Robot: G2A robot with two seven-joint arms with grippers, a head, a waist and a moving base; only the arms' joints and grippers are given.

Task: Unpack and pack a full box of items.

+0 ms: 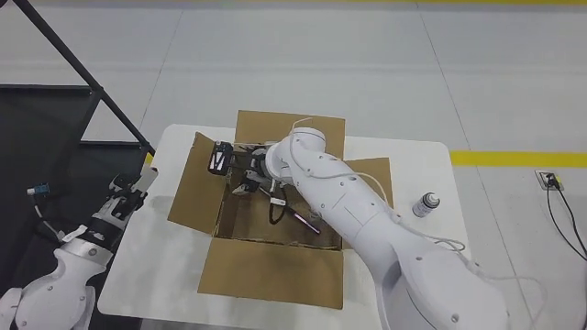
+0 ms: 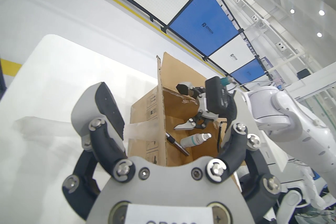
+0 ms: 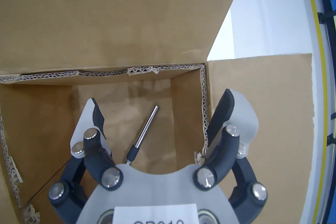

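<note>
Two hands, both spread wide and empty: right hand (image 3: 160,99) hangs over the cardboard box (image 1: 275,275), above a silver pen (image 3: 145,128) lying on its floor; left hand (image 2: 168,91) hovers outside the box, by the edge of the desk (image 1: 160,266).

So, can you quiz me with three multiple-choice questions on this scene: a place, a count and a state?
1. Where does the small grey can stand? A in the cardboard box; B on the white table beside the box; C in a gripper.
2. How many items are visible on the box floor? A two; B five; C none.
3. How is the right gripper? A clamped on an item; B open; C shut on nothing.
Answers: 1 B, it stands upright on the table, apart from the box. 2 A, a pen and a small white bottle lie there. 3 B, it hangs open above the pen.
</note>
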